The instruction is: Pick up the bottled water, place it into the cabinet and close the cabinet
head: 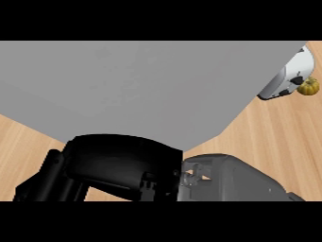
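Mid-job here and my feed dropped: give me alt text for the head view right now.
A large grey cabinet fills most of the view over the wooden counter. A black hand on a grey forearm sits at the bottom edge against it; no bottle visible. A small yellow gourd-like object lies top right.

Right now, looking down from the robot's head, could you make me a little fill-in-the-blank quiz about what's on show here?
1. The large flat panel filling most of the view is coloured ____.
2. The counter around it looks made of light ____.
3. The small round pumpkin at the right edge is coloured ____.
4. The hand at the bottom of the view is coloured ____.

Missing words: grey; wood; yellow; black.
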Robot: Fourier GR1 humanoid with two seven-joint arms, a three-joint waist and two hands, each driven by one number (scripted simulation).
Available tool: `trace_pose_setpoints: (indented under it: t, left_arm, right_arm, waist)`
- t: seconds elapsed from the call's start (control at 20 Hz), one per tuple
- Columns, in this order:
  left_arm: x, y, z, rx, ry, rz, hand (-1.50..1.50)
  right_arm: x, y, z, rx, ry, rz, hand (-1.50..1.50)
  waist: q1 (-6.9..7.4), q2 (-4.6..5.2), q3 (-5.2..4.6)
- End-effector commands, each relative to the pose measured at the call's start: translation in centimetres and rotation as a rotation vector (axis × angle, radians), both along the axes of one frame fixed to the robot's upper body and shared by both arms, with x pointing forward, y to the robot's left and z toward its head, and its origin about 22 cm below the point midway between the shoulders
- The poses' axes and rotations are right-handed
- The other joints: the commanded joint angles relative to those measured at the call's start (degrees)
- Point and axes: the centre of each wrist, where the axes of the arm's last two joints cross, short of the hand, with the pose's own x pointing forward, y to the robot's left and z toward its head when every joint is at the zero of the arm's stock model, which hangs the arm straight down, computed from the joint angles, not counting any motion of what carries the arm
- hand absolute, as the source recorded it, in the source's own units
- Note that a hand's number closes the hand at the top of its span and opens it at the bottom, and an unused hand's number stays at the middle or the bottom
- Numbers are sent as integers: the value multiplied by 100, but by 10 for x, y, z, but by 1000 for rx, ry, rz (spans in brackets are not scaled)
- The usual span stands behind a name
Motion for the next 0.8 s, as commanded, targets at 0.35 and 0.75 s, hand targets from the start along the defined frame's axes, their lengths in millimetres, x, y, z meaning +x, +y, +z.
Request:
trace_pose_setpoints:
  t: [0.35,0.75]
  left_arm:
    - [-32,4,-4,-12,-2,14,-150]
    - [-32,8,-2,-23,-15,39,-150]
  right_arm:
    - [72,-16,-28,0,210,-100,150]
    - [129,-62,-44,53,211,-248,150]
  waist:
    - [-303,14,18]
    - [-333,33,16]
